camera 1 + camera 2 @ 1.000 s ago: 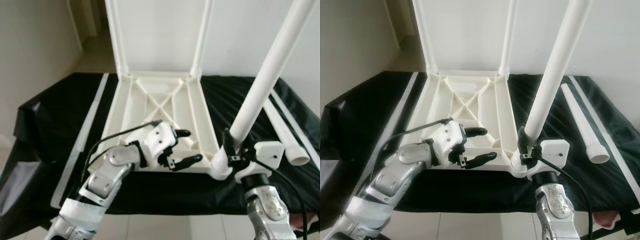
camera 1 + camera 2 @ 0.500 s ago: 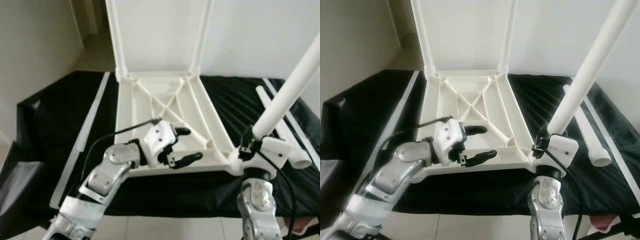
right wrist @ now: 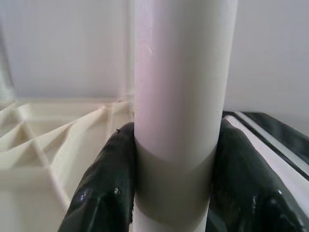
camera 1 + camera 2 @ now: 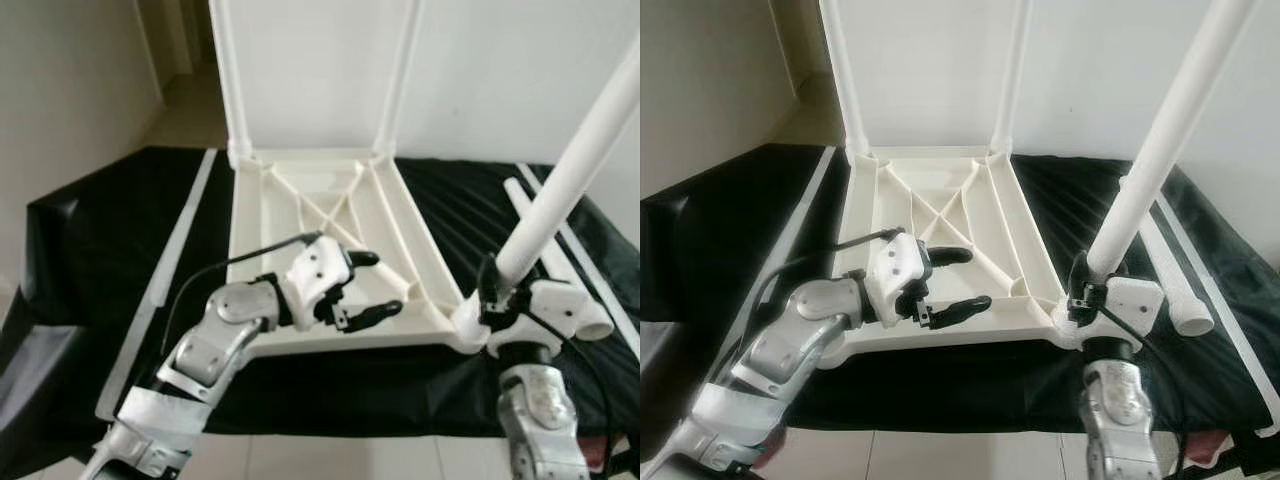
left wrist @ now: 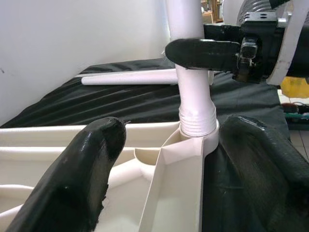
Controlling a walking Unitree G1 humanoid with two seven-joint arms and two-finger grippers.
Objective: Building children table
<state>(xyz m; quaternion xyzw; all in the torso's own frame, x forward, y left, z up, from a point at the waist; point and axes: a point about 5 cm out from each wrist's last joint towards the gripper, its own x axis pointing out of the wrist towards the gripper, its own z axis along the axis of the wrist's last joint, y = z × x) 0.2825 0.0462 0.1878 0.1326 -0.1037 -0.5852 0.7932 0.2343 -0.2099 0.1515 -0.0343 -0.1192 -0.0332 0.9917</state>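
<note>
Black sheet (image 4: 130, 230): covered the low work surface, creased, and hung over its near edge.
Room: a plain white wall (image 4: 500, 70) stood behind, and a pale tiled floor (image 4: 970, 455) showed at the near edge.
Tabletop (image 4: 330, 200): white plastic, lay upside down on the sheet with its ribbed underside up; two legs (image 4: 840, 70) already stood in its far corners.
Third leg (image 4: 1160, 130): a white tube, stood tilted in the tabletop's near right corner socket, its threaded end at the socket mouth.
Right gripper (image 3: 171, 193): clamped the third leg just above the socket, one black finger (image 3: 104, 193) on each side of the tube.
Left gripper (image 4: 362, 287): hovered over the tabletop's near edge, its fingers (image 5: 82, 179) spread wide and holding nothing, pointed toward the corner socket.
Spare leg (image 4: 1165, 260): lay flat on the sheet to the right, beside the tabletop and apart from it.
White strip (image 4: 165, 270): lay along the sheet to the tabletop's left.
</note>
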